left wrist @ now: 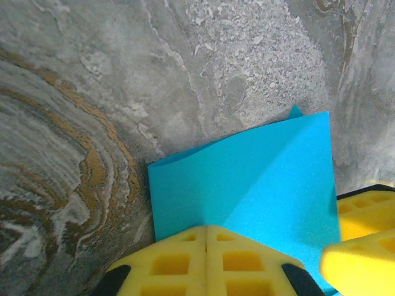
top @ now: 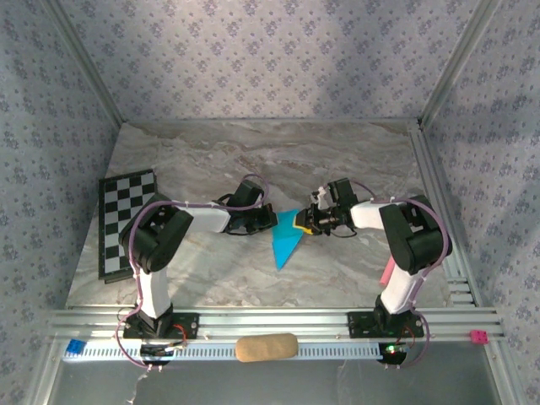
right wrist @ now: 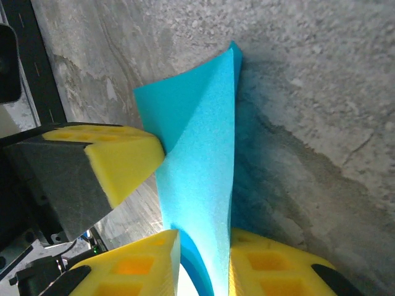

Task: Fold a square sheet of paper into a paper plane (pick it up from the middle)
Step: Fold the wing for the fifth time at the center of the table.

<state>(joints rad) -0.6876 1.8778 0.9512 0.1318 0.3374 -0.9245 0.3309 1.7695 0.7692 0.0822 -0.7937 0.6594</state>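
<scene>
Two grippers we see on the creased paper (top: 285, 245): left gripper (top: 271, 218) clamped tight at its nine o'clock, right gripper (top: 306, 221) still partly open at three o'clock.

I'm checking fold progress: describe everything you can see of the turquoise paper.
The turquoise paper is thin, matte and bright blue. It is already creased into a pointed, dart-like shape whose tip aims toward the arm bases. It sits over the middle of the marbled table, and one fold stands up as a ridge. The left tool is shut on one edge, and the right tool has the opposite side between its partly open fingers.
</scene>
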